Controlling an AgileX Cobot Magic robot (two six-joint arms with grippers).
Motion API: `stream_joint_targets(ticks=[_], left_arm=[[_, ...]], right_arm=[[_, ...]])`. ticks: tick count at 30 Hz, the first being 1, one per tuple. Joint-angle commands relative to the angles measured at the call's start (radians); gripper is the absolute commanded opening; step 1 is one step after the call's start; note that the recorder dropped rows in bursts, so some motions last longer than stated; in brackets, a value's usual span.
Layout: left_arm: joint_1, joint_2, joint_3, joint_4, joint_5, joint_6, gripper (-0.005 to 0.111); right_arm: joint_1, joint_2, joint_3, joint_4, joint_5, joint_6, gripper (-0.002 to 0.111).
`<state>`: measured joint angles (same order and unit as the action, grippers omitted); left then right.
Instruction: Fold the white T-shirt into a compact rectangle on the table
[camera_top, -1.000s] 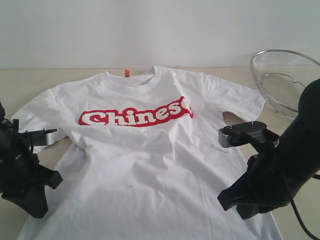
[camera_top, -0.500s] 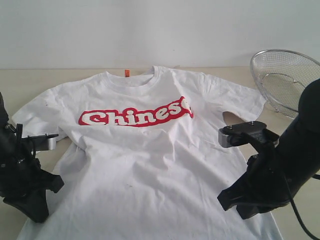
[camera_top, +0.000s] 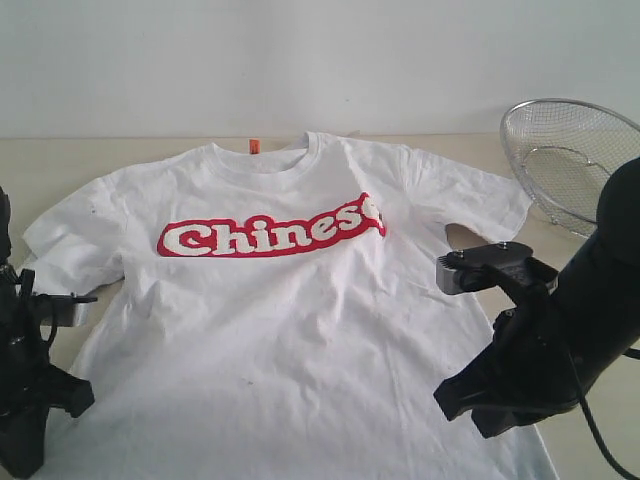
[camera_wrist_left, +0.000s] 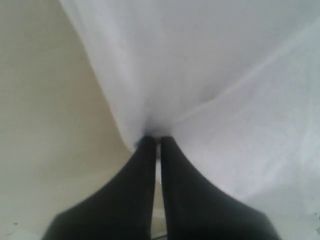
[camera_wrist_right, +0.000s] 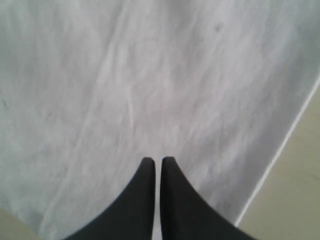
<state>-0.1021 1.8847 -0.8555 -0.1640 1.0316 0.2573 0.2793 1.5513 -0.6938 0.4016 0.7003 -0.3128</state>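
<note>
Left jaws are clamped on the side edge of the white T-shirt, cloth puckering at their tips; right jaws are pressed together over its opposite side, gripping nothing. Between them it lies flat, print up, its long axis running away from them to the far collar. Underneath is a pale beige surface, with a white wall behind. A wire-mesh basket stands beyond the right jaws.

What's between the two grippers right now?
Only the shirt's lower body, spread on the table between left gripper and right gripper; exterior view shows it.
</note>
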Motion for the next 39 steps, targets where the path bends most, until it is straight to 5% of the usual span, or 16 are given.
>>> stream_joint_targets(ticks=[1, 39], left_arm=[[-0.004, 0.006, 0.021, 0.027, 0.030, -0.026, 0.005], [-0.004, -0.088, 0.031, -0.136, 0.087, 0.102, 0.005]], right_arm=[[0.000, -0.008, 0.003, 0.003, -0.004, -0.014, 0.000], [0.000, 0.171, 0.006, -0.061, 0.003, 0.045, 0.000]])
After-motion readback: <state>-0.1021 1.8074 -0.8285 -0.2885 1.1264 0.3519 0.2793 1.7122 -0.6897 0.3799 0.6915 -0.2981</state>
